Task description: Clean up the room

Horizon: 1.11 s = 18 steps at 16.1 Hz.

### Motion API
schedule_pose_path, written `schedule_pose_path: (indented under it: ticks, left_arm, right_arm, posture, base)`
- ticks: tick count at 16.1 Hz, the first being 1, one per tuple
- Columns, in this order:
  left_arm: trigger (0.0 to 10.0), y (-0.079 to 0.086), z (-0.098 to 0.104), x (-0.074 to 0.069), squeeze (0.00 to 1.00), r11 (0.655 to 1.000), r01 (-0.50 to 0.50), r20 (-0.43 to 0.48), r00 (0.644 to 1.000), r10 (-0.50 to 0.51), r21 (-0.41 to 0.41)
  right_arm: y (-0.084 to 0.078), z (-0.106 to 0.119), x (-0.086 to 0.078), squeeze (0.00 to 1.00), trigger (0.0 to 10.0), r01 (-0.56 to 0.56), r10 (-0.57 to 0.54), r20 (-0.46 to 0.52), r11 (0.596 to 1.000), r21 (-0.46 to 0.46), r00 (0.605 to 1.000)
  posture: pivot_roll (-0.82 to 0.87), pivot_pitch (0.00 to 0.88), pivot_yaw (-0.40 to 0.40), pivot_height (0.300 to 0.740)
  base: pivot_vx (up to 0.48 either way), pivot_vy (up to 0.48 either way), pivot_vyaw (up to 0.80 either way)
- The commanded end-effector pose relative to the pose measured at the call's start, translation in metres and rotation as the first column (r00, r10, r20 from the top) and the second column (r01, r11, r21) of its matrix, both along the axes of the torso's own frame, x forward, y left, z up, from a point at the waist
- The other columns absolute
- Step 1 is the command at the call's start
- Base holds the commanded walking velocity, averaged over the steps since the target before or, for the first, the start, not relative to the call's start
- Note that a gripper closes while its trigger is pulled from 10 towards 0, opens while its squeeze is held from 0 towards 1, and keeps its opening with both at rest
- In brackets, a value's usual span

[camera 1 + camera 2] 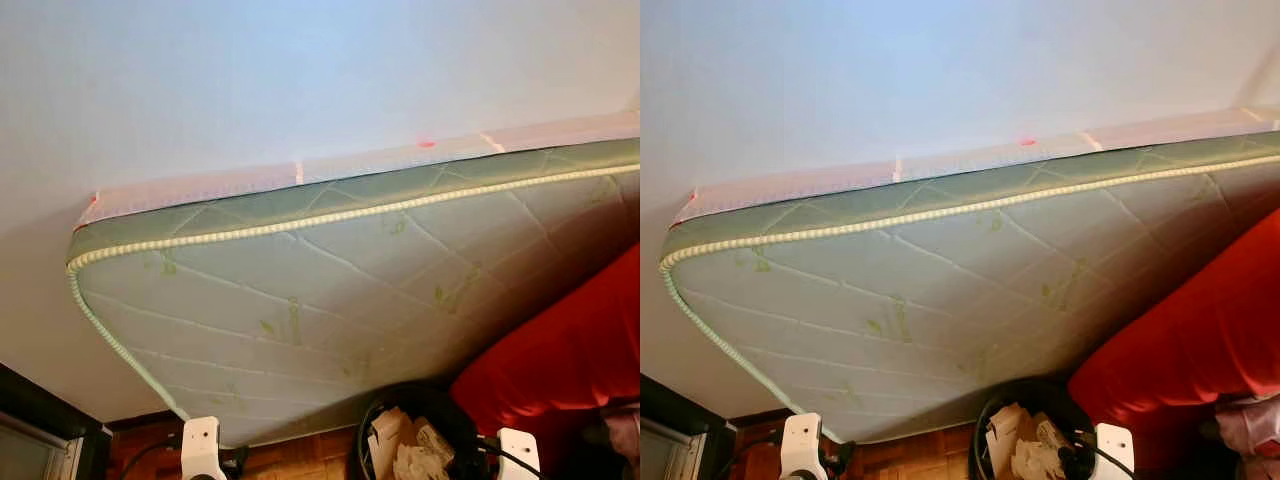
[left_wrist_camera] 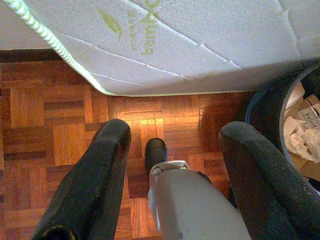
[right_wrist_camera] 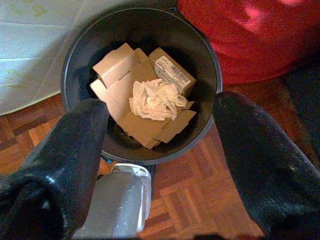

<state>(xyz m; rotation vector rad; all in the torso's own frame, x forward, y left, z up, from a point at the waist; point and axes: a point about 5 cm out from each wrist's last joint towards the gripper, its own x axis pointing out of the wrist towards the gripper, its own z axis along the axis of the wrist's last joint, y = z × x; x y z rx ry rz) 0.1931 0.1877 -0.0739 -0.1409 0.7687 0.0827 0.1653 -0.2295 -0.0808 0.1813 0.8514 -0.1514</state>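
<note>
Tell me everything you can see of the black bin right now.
The black bin is round, dark and smooth, plastic by its look, standing upright and open on the wood parquet floor. It sits between the pale green quilted mattress and the red cushion; whether it touches them is unclear. Inside lie flattened cardboard pieces, a small printed box and a crumpled white paper on top. The right gripper hangs open above its near rim.
</note>
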Motion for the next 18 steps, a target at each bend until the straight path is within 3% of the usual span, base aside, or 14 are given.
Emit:
schedule_pose_path:
  ticks: [1,10,14,18]
  left_arm:
    - [10.0,0.003,-0.005,-0.01,0.0,1.0,-0.009,-0.042,0.999,0.009,0.005]
    - [10.0,0.004,-0.007,-0.013,0.0,1.0,-0.009,-0.055,0.998,0.009,0.004]
    - [10.0,0.004,-0.006,-0.012,0.0,1.0,-0.007,-0.052,0.999,0.008,0.004]
    - [10.0,0.004,-0.006,-0.011,0.0,1.0,-0.007,-0.054,0.999,0.008,0.014]
  right_arm:
    - [0.0,-0.003,-0.006,0.0,10.0,-0.008,0.008,-0.018,1.0,0.004,1.0]
    - [0.016,-0.007,-0.007,0.0,10.0,-0.03,0.031,-0.029,0.999,0.025,0.999]
    - [0.014,-0.006,-0.006,0.0,10.0,-0.025,0.026,-0.025,0.999,0.027,0.999]
    - [0.014,-0.006,-0.006,0.0,10.0,-0.023,0.024,-0.028,0.999,0.03,0.999]
  posture:
    - [0.08,0.017,0.01,0.74]
    - [0.08,0.021,0.007,0.74]
    - [0.08,0.025,0.007,0.74]
    - [0.08,0.036,0.004,0.74]
  base:
    - [-0.3,0.0,0.0]
    - [-0.31,0.0,0.0]
    - [-0.311,0.0,0.0]
    - [0.0,0.0,0.0]
